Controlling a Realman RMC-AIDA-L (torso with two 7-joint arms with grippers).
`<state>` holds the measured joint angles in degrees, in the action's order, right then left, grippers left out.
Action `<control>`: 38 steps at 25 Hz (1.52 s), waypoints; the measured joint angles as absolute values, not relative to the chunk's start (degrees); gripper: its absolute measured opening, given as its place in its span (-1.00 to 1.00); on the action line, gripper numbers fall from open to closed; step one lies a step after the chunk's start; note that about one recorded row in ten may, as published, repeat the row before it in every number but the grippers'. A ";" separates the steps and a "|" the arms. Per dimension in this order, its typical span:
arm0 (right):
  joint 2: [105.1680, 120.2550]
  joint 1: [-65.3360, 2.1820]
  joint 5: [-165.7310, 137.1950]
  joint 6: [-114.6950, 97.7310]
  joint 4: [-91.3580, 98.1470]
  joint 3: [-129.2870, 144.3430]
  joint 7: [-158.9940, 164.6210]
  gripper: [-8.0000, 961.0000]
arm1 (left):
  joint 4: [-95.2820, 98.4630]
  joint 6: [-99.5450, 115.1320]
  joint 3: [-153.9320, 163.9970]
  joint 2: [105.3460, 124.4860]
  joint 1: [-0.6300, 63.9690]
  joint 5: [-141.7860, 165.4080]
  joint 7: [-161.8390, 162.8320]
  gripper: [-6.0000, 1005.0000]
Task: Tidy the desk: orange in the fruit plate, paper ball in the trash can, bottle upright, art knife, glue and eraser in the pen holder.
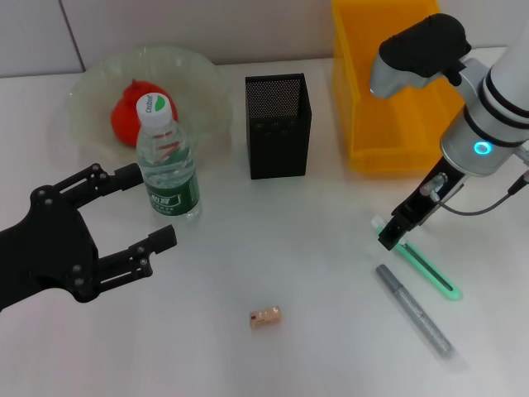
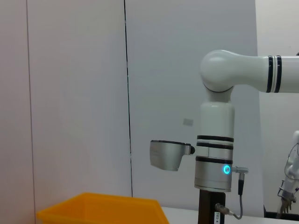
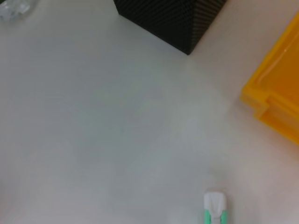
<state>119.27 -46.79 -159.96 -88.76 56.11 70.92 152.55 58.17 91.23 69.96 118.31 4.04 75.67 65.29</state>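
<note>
White table (image 1: 289, 273): fruit plate (image 1: 91, 91), bottle (image 1: 169, 161), pen holder (image 1: 278, 126), trash can (image 1: 372, 107), eraser (image 1: 265, 317), art knife (image 1: 426, 266), grey pen (image 1: 415, 310).

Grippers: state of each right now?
Left gripper: open, empty, beside the bottle.
Right gripper: over the green art knife; fingers cannot be told.
</note>
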 joint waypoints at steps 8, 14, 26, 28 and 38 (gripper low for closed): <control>119.27 -46.94 -159.76 -88.65 55.75 71.49 152.75 0.14 | 58.17 91.24 69.96 118.29 4.04 75.68 65.22 0.57; 119.30 -46.94 -159.71 -88.09 55.51 71.54 152.82 0.12 | 58.14 91.23 69.96 118.30 4.05 75.67 64.87 0.57; 119.36 -48.32 -159.89 -86.91 52.82 71.54 153.27 0.09 | 57.48 91.30 69.68 118.30 4.04 75.67 63.86 0.57; 119.36 -48.33 -159.91 -86.66 52.70 71.56 153.34 0.09 | 57.48 91.31 69.64 118.30 4.04 75.67 63.86 0.57; 119.36 -48.51 -159.96 -86.29 52.02 72.12 153.46 -0.03 | 57.48 91.32 69.73 118.30 4.04 75.67 63.87 0.57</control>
<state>119.36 -48.51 -159.96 -86.29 52.02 72.12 153.46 57.48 91.32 69.73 118.30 4.04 75.67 63.87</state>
